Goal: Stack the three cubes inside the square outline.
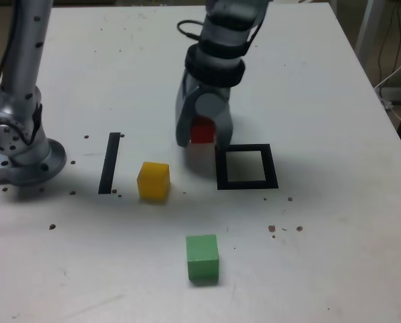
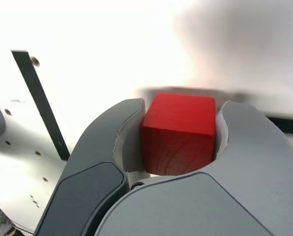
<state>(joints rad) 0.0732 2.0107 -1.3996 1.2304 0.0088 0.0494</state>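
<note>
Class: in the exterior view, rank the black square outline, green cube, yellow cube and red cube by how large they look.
1. Black square outline.
2. Green cube and yellow cube: alike; green is nearer the camera.
3. Red cube: partly hidden by the end effector.

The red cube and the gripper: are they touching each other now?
Touching. In the wrist view, the red cube sits between the jaws of the gripper, and both inner faces press against its sides with no gap visible.
</note>
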